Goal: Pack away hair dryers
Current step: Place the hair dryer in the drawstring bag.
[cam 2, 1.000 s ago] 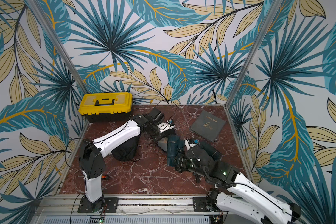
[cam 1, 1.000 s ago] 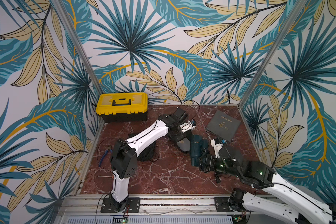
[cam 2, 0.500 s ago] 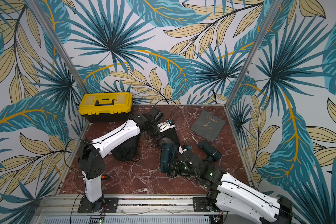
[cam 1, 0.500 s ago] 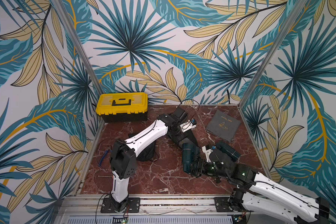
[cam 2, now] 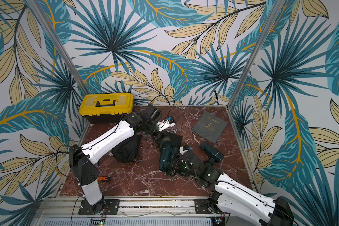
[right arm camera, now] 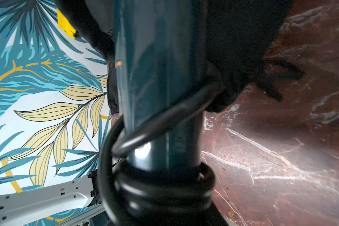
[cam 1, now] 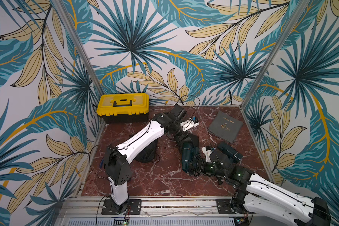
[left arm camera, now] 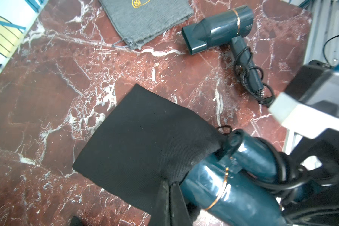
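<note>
Since a second ago the right arm has shifted a little leftward and down over the marble tabletop (cam 1: 155,176), keeping the teal dryer (cam 1: 186,154) close to the black pouch (cam 1: 192,139) and uncovering more of the second dryer (cam 1: 230,152) behind it.

In both top views the right gripper (cam 2: 171,166) is clamped on the cord-wrapped handle of the teal dryer (cam 2: 164,154), jaws partly closed around it. The right wrist view shows that handle (right arm camera: 160,97) running straight out from the camera, black cord (right arm camera: 160,185) coiled tight around it; small moulded marks on the plastic are too blurred to read.

The left gripper (left arm camera: 169,201) is pinched fully closed on the edge of the black pouch (left arm camera: 141,137), which is held up above the table. The dryer's front end (left arm camera: 223,191), ringed with a thin gold band, meets the pouch's mouth with cloth draped over it; how far in it sits cannot be told.

The second dryer (left arm camera: 219,29) lies on its side, well apart from both grippers, cord looped at its handle. Beside it a grey pouch (cam 1: 225,126) lies flat, with "Hair Dryer" and a small emblem printed in gold. A yellow toolbox (cam 1: 123,106) stands closed at the back wall.
</note>
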